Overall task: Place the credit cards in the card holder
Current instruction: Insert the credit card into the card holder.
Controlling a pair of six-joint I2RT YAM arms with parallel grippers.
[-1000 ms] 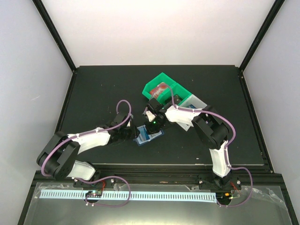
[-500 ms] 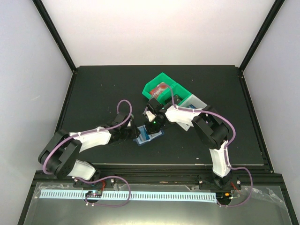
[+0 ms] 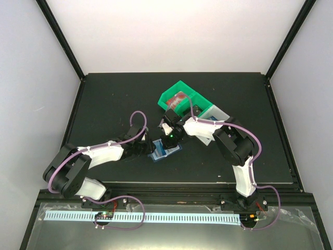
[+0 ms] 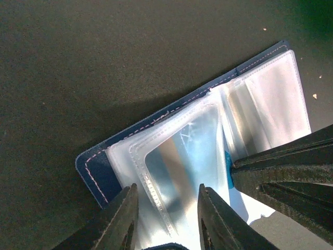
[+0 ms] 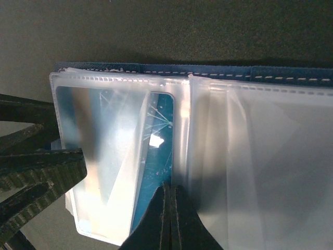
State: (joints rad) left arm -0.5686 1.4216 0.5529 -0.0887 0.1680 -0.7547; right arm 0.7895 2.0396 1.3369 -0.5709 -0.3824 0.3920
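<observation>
Card holder (image 3: 165, 151) lies open. Left gripper (image 4: 167, 191) at its 9 o'clock, jaws apart. Right gripper (image 5: 169, 190) at 12 o'clock, tips together.

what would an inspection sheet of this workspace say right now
surface: black table, flat and dark
job's things: card holder lying open; blue card in a clear sleeve; reddish card in the green and white tray
clutter: green and white tray, a dark item and a blue item in it
grippers: left tool jaws apart over the sleeves; right tool shut, tip at the fold
cables: purple cables along both arms
surroundings: white walls, black frame
</observation>
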